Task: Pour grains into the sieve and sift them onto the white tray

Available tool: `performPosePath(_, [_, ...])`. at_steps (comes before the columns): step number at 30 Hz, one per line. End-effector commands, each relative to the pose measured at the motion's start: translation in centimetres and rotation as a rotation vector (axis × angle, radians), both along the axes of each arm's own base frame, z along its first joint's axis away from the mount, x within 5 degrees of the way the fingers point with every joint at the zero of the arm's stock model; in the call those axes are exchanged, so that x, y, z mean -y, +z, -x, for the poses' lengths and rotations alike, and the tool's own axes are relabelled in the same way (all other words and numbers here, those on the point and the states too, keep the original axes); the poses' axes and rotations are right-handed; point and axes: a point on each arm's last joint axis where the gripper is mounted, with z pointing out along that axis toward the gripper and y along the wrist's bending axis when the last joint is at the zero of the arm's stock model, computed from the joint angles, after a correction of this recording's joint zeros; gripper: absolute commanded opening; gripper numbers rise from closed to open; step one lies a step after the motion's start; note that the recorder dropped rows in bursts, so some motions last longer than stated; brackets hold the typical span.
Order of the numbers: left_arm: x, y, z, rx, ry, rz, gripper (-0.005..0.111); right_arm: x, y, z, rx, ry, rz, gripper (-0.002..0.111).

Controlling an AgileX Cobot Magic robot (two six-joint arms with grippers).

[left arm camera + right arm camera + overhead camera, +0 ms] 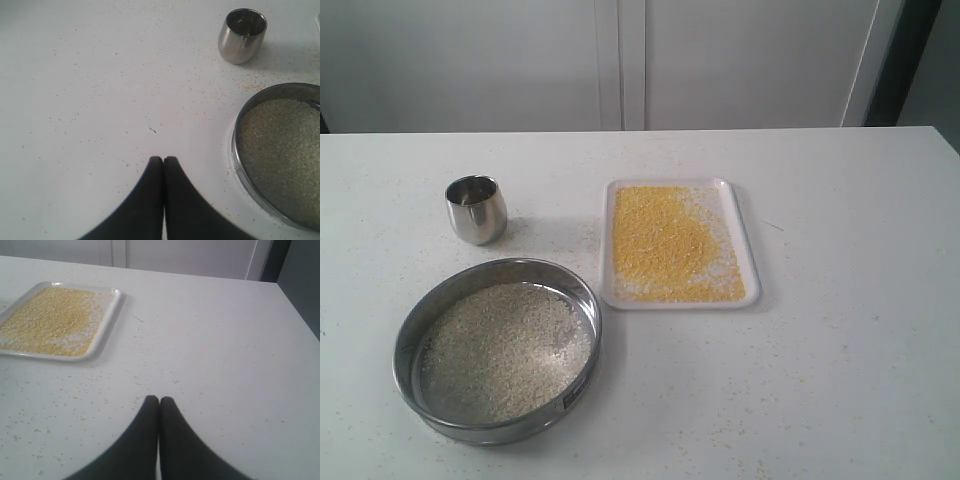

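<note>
Judging the sift done: fine yellow grains (665,245) lie on the white tray (670,304), coarse pale grains (505,350) in the sieve (500,432) just beside it, steel cup (476,210) behind. Best to hang clear and not nudge the sieve. My left tool (163,159) and right tool (159,399) are pinched closed, empty, angled down over the bare worktop (840,380)

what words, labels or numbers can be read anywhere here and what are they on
On the outer wall of the sieve, a dark label: it carries pale marks, too small and blurred to read.
On the steel cup, the white tray and the table: no writing shows.
Both wrist views: no readable text.
</note>
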Motion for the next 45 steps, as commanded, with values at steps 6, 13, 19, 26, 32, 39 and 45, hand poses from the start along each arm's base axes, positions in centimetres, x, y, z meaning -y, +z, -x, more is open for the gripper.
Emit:
performPosePath(6, [0.0,-0.1,0.1,-0.002,-0.003,0.001,0.0,0.0,0.0,0.0,0.017,-0.007,0.007,0.0])
performPosePath(13, [0.0,-0.1,0.1,-0.002,-0.003,0.001,0.0,0.0,0.0,0.0,0.017,-0.007,0.007,0.0])
performPosePath(19, [0.1,-0.3,0.2,-0.005,0.002,0.008,0.0,0.0,0.0,0.0,0.017,-0.007,0.007,0.0])
performPosePath(26, [0.3,-4.4,2.2,0.021,0.011,0.006,0.0,0.0,0.0,0.0,0.017,-0.007,0.007,0.0])
performPosePath(32, [0.4,-7.6,3.7,0.089,0.021,-0.002,0.0,0.0,0.0,0.0,0.017,-0.007,0.007,0.0])
performPosePath(39, [0.4,-10.2,4.3,0.187,0.036,-0.013,0.0,0.0,0.0,0.0,0.017,-0.007,0.007,0.0])
performPosePath(45, [0.4,-12.5,4.7,0.225,0.044,-0.017,0.0,0.0,0.0,0.0,0.017,-0.007,0.007,0.0])
